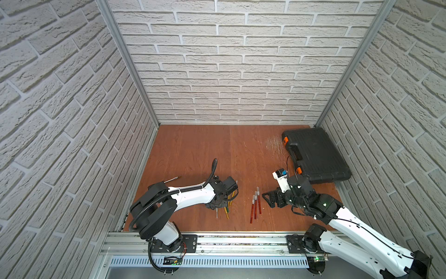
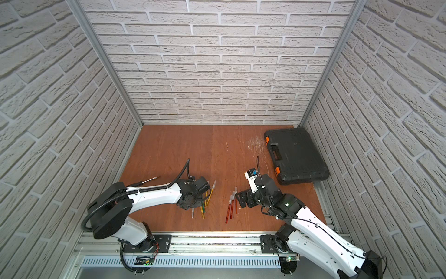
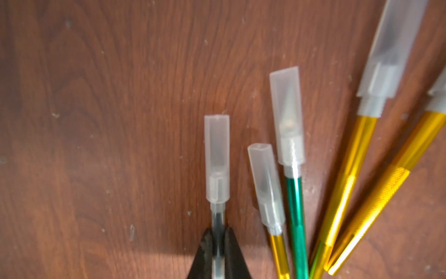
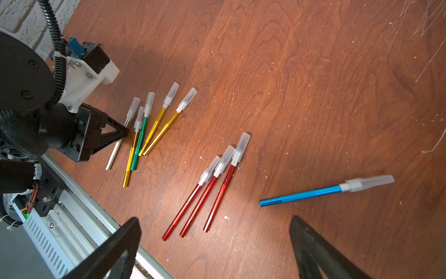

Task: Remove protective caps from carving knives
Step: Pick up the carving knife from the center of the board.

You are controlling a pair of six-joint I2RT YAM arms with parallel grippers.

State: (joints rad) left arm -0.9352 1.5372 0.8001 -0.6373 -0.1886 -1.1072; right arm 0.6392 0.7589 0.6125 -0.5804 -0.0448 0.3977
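Observation:
My left gripper [image 3: 218, 241] is shut on the handle of a silver carving knife [image 3: 218, 221], just behind its translucent protective cap [image 3: 216, 157]. Beside it lie a green knife [image 3: 295, 212] and gold knives [image 3: 345, 193], all capped. The right wrist view shows the same grip [image 4: 125, 131] on the silver knife [image 4: 115, 151], three capped red knives [image 4: 205, 195] side by side, and a capped blue knife [image 4: 301, 194] lying apart. My right gripper [image 4: 214, 218] stands open above the table near the red knives [image 1: 255, 205], with nothing between its fingers.
A black toolbox [image 1: 316, 154] with orange latches lies at the back right corner. A black-handled screwdriver [image 1: 172, 180] rests by the left wall. The metal rail [image 1: 241, 239] runs along the table's front edge. Brick-pattern walls close in three sides.

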